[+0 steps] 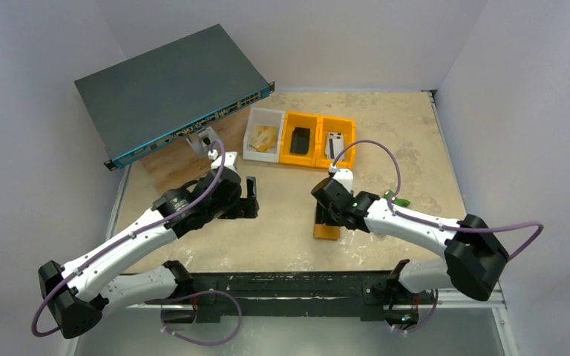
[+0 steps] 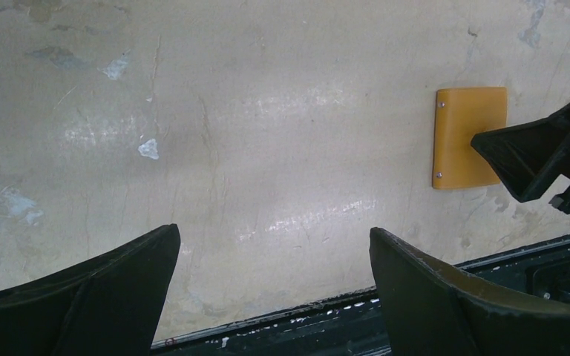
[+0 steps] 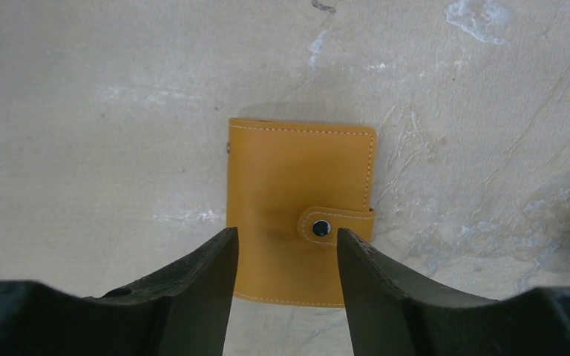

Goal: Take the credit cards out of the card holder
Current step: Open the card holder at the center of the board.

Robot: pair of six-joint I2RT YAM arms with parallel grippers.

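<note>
The card holder [image 3: 289, 174] is found lying flat on the desk [image 1: 282, 230], near its front edge, folded, with the snap tab fastened. The right end effector [image 3: 286, 237] is positioned directly above it, its fingers partly spread, the gap between them narrower than the holder. Contact cannot be determined, and nothing is seen pinched. The left end effector [image 2: 272, 233] is held over bare desk to the holder's left, well apart from it, fingers spread wide and empty. Three bins [image 1: 301, 114], one white and two orange, are noted at the far side, beside a dark network switch [image 1: 171, 89].
</note>
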